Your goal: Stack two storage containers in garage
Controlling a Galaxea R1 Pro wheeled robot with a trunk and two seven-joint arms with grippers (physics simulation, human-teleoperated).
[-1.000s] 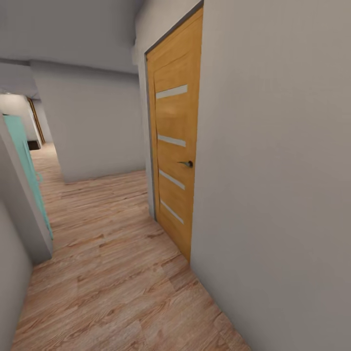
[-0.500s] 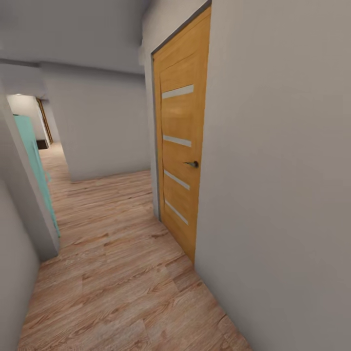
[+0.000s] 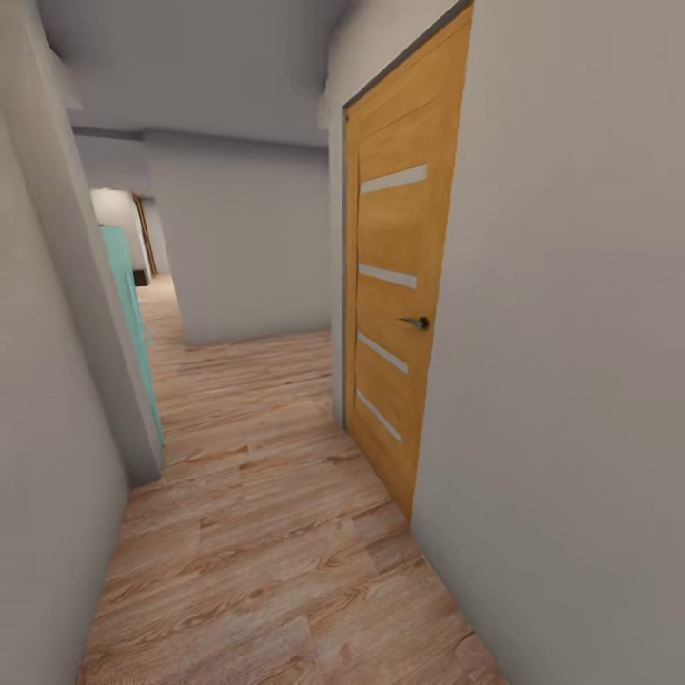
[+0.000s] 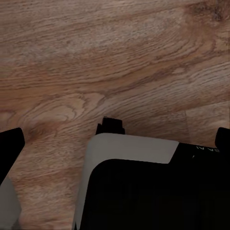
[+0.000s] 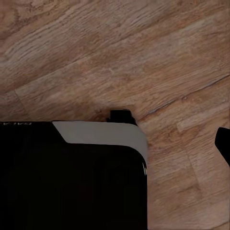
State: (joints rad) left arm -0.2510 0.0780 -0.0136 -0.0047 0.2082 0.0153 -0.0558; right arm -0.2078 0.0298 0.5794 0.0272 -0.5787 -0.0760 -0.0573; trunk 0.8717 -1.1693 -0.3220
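Here the robot is travelling along a corridor, and neither of the two storage containers is appearing in any of the pictures, so where they are sitting cannot be told from this moment. Nearest, both wrist views are looking down past the robot's dark and pale grey base (image 4: 143, 191) onto the wood-plank floor (image 3: 276, 571). Black finger edges (image 4: 9, 148) are showing at the margins of the left wrist view, with one more (image 5: 223, 143) in the right wrist view, but whether either gripper is spread or closed I cannot tell, and nothing orange-red is sitting between them.

A little farther on, a plain pale wall (image 3: 571, 381) is running along the right side, holding an orange wooden door (image 3: 400, 314) with pale horizontal strips and a small dark handle (image 3: 416, 322); the door is standing closed. Opposite it, a teal panel (image 3: 128, 304) (perhaps another door, open) is leaning out from behind a wall corner. Beyond, the corridor is bending left round a grey block of wall (image 3: 247, 247) toward a brighter opening.

Judging by the task alone, the containers should be light, stiff and thin-walled, probably slick; gripping opposite long rims with both arms seems the safest hold.
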